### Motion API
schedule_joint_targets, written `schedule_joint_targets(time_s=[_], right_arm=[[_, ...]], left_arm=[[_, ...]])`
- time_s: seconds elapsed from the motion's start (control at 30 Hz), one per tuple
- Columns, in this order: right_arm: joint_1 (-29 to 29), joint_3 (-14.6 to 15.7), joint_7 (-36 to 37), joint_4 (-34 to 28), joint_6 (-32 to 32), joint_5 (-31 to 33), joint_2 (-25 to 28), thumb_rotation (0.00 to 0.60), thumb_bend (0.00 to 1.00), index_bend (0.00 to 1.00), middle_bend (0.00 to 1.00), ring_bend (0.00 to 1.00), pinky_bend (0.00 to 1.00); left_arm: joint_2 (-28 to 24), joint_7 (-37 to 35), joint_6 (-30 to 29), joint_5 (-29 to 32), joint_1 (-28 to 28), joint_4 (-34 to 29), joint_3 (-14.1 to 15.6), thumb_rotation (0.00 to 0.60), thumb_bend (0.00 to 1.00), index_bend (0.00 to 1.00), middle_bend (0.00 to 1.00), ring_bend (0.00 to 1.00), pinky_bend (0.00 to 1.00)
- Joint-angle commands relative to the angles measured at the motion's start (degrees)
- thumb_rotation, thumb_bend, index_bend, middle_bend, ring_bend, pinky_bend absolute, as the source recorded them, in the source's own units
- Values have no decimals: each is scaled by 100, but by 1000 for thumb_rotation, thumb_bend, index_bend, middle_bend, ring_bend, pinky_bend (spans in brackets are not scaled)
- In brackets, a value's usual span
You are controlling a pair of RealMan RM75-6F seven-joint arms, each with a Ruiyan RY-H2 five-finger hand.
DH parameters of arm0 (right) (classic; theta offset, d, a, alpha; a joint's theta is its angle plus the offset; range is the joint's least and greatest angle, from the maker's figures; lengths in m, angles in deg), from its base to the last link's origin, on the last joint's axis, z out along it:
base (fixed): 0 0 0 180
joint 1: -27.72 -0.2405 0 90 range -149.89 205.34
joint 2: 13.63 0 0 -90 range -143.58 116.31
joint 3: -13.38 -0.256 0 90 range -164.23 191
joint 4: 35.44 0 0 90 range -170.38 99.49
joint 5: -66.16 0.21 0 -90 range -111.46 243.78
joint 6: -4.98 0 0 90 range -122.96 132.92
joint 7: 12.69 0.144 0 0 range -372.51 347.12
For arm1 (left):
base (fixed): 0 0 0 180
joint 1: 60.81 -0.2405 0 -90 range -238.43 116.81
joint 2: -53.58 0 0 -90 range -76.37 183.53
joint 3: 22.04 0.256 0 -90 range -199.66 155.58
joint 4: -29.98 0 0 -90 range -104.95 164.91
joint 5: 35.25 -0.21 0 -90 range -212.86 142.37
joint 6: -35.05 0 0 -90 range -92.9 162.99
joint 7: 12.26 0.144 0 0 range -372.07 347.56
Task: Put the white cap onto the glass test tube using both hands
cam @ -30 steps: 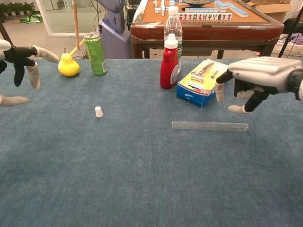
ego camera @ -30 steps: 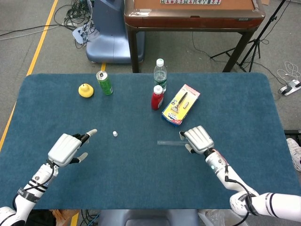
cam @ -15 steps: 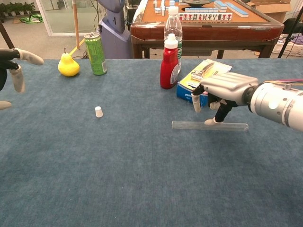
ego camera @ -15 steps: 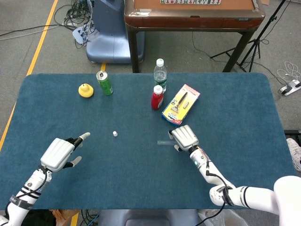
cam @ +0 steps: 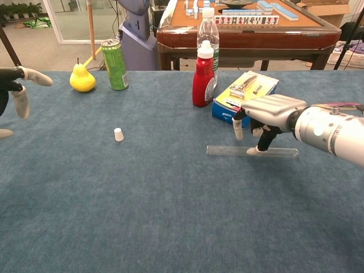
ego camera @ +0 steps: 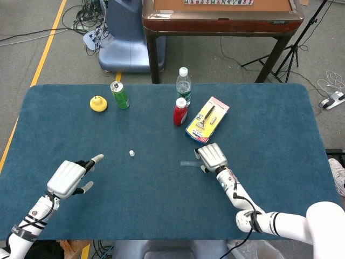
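The glass test tube (cam: 230, 151) lies flat on the blue table, a clear rod whose left end shows beside my right hand (ego camera: 188, 163). My right hand (cam: 265, 114) hovers over its middle, fingers (cam: 238, 128) pointing down and apart, one fingertip touching the tube; in the head view my right hand (ego camera: 211, 156) covers most of it. The small white cap (cam: 118, 134) stands upright well to the left, also seen as the cap (ego camera: 131, 153). My left hand (ego camera: 69, 176) is open near the table's left side, apart from the cap; the chest view shows only its fingers (cam: 20, 91) at the left edge.
At the back stand a yellow pear (cam: 82, 79), a green can (cam: 115, 56), a red sauce bottle (cam: 203, 77), a water bottle (cam: 208, 34) and a blue-and-yellow box with a tool (cam: 243, 98) just behind my right hand. The blue tabletop (cam: 170, 216) stretches toward the front.
My right hand moved left and down from beside the tube's right end to over its middle, a fingertip now touching it. My left hand drew back to the left, away from the cap.
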Motion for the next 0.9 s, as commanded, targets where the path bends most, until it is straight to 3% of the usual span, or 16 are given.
schedule_joint_targets(time_s=[0.03, 0.53, 0.9], right_arm=[[-13, 0, -27, 43, -24, 28, -53, 600, 235, 514, 1000, 1000, 1000], [-86, -42, -170, 270, -132, 270, -231, 600, 271, 540, 1000, 1000, 1000], [-147, -45, -286, 315, -202, 437, -267, 600, 406, 547, 1000, 1000, 1000]], left_arm=[[14, -13, 5, 3, 8, 23, 10, 600, 248, 133, 452, 505, 832], [16, -75, -3, 27, 25, 94, 59, 600, 248, 131, 452, 502, 832], [20, -93, 4, 63, 39, 138, 77, 600, 248, 131, 452, 502, 832]])
